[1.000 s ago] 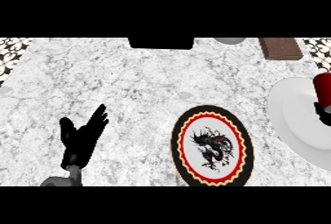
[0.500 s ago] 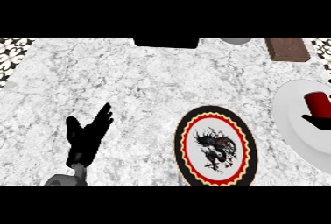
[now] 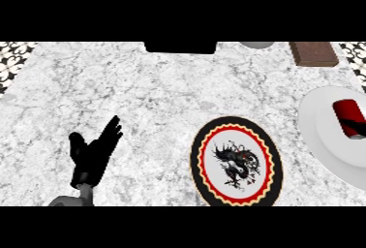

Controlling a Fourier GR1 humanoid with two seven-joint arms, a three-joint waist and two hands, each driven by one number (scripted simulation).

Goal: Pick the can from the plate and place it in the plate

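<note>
Compared with a second ago, the whole scene sits further left and lower in the head view, so more of the white plate [image 3: 330, 140] at the right edge shows, and the red can [image 3: 349, 118] reads plainly as lying on its side on that plate, its pale end pointing toward the lower edge of the view. The dark shape that overlapped the can a second ago is still there.

The left hand [image 3: 93, 154] is visible, at the lower left above the counter [image 3: 157, 92], fingers straight and pointing up, thumb spread: open, holding nothing, resting. The right hand's dark fingers show at the right edge, over the can.

Judging by this, the pick is done: the can is now on the white plate and the right hand's fingers are still at it. The likely target is the white plate; the decorated plate [image 3: 236, 162], with its black rim, red and yellow ring and dark dragon figure, stands near the white plate but apart from it. The next move calls for the right hand drawing away and leaving the can on the white plate.

Both plates are cut off, the white one at the right, the decorated one at the bottom. At the far edge a brown block [image 3: 313, 53], a grey rounded thing [image 3: 256, 44] and a black shape [image 3: 180, 47] are clipped and hard to name.
</note>
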